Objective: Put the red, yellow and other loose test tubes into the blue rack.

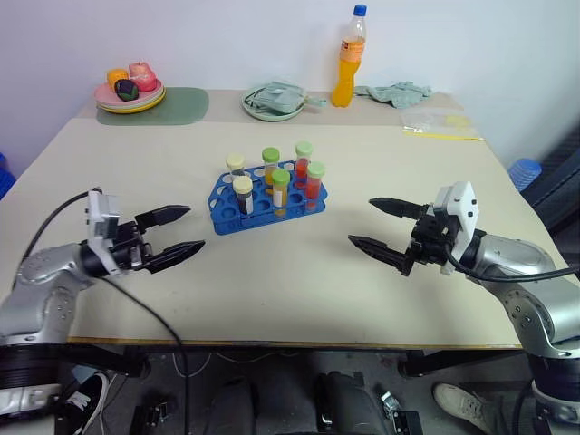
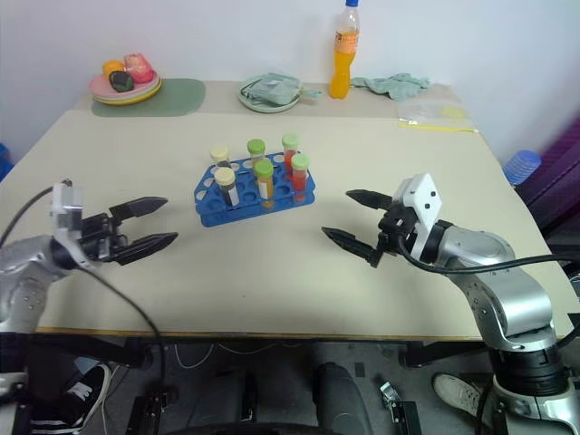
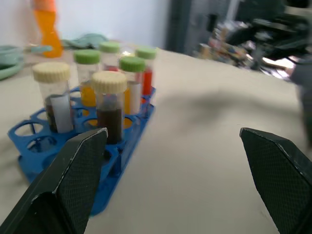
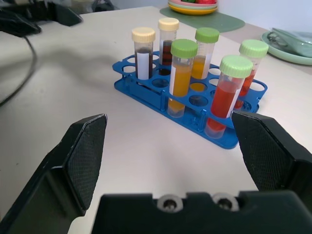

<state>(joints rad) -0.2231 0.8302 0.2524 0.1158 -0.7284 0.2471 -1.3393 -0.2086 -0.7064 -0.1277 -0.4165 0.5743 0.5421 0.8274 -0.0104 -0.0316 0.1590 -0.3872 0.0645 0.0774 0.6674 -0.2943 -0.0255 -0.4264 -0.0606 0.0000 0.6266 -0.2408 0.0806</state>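
Blue rack (image 1: 268, 198), table (image 1: 299, 272) centre, holding six upright capped tubes; left pincer (image 1: 172, 237) at 8 o'clock, right pincer (image 1: 385, 228) at 4 o'clock, both spread, empty.

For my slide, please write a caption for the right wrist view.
Six capped test tubes stand upright in the blue rack, seen between the open jaws of the right gripper.

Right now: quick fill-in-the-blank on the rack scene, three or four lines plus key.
1. The blue rack holds ___ capped tubes.
2. Both the left end effector and the right end effector are ___.
3. The orange bottle stands ___ at the table's far edge.
4. The tubes' caps are green or ___.

Missing words: six; open; upright; cream
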